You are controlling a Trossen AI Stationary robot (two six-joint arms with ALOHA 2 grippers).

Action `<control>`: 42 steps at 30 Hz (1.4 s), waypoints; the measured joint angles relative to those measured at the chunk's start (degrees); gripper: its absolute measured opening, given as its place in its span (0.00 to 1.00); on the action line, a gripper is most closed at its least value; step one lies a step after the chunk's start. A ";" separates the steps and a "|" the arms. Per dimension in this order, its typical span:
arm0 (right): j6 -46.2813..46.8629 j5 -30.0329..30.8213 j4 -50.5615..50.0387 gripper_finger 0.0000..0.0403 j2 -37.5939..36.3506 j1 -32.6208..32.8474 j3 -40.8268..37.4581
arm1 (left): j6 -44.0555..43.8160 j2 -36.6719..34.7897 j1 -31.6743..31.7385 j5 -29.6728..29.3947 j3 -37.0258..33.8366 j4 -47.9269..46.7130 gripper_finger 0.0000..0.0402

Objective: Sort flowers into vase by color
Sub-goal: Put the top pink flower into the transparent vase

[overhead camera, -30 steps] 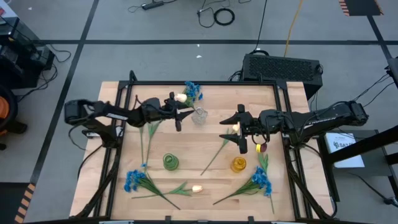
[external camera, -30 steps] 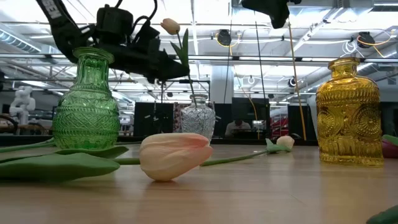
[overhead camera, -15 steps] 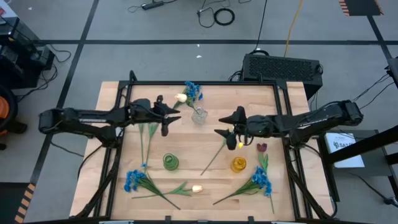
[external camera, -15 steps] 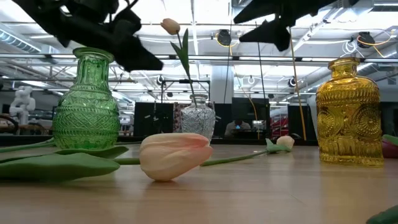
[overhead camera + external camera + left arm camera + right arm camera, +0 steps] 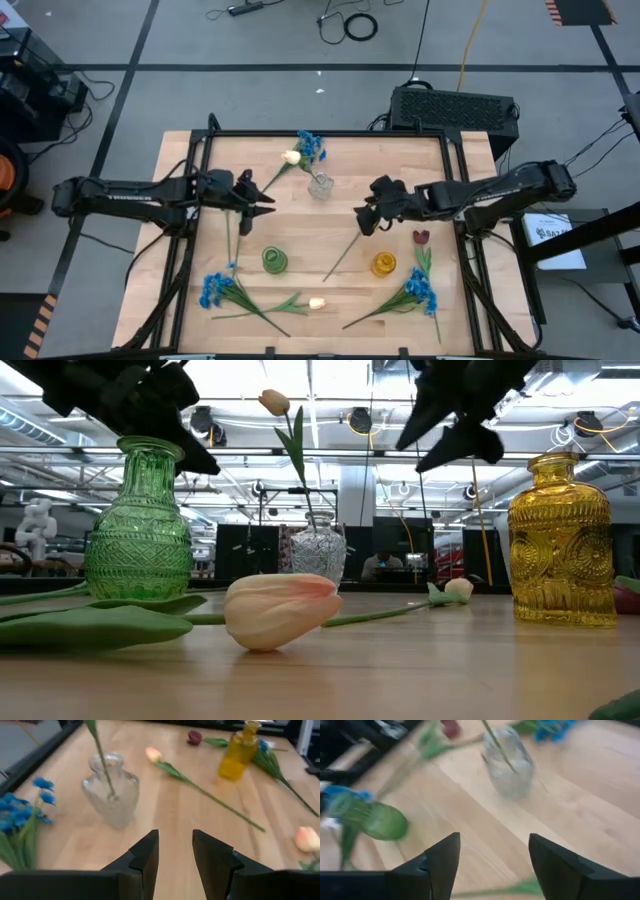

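flowers [image 5: 416, 295]: you see most lying on the table [image 5: 340, 235] | one cream tulip [image 5: 291, 157] in clear vase [image 5: 320, 186] | left pincer [image 5: 175, 855] narrow, empty | right pincer [image 5: 492, 855] wide, empty

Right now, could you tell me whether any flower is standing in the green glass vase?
No, the green glass vase shows an empty mouth from above; only the clear glass vase holds a cream tulip.

Overhead and table-level views, two wrist cameras, all sharing clear vase [image 5: 320, 186].
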 joint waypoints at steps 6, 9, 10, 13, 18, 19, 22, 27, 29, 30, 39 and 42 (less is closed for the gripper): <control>2.93 0.15 -3.67 0.57 2.77 2.17 5.81 | -0.93 -0.06 -2.71 -0.04 0.00 -0.13 0.31; 7.36 2.34 -2.59 0.60 4.28 2.19 6.01 | -1.76 -0.04 -3.66 -0.26 0.00 -0.34 0.31; 10.18 2.88 -3.00 0.61 4.90 2.19 6.01 | -1.80 -0.04 -3.92 -0.33 0.00 -0.34 0.31; 17.08 2.84 -4.82 0.62 7.17 2.19 6.01 | -1.81 -0.04 -4.64 -0.44 0.00 -0.35 0.31; 24.92 0.14 -9.16 0.64 11.52 2.41 5.99 | -1.47 -0.04 -5.10 -0.50 0.00 -1.23 0.31; 25.83 -0.35 -9.75 0.64 12.48 2.41 5.99 | -1.23 -0.04 -5.10 -0.50 0.00 -1.49 0.31; 27.81 -0.51 -10.68 0.64 15.11 2.41 5.97 | -0.08 -0.04 -5.10 -0.57 0.00 -1.63 0.31; 30.16 -0.33 -10.52 0.64 19.57 2.24 5.97 | 1.38 -0.04 -5.09 -0.66 0.00 -1.60 0.31; 31.06 -0.34 -10.58 0.64 20.86 1.80 5.97 | 1.43 -0.04 -5.08 -0.66 0.00 -1.58 0.31; 31.56 -0.36 -10.78 0.64 21.21 1.48 5.97 | 1.52 -0.04 -5.08 -0.66 0.00 -1.55 0.31; 42.06 -1.58 -14.30 0.64 21.84 0.26 5.97 | 1.71 -0.04 -5.08 -0.66 0.00 -1.48 0.31; 45.08 -1.84 -14.26 0.64 21.84 0.09 5.97 | 2.52 -0.04 -5.08 -0.66 0.00 -1.48 0.31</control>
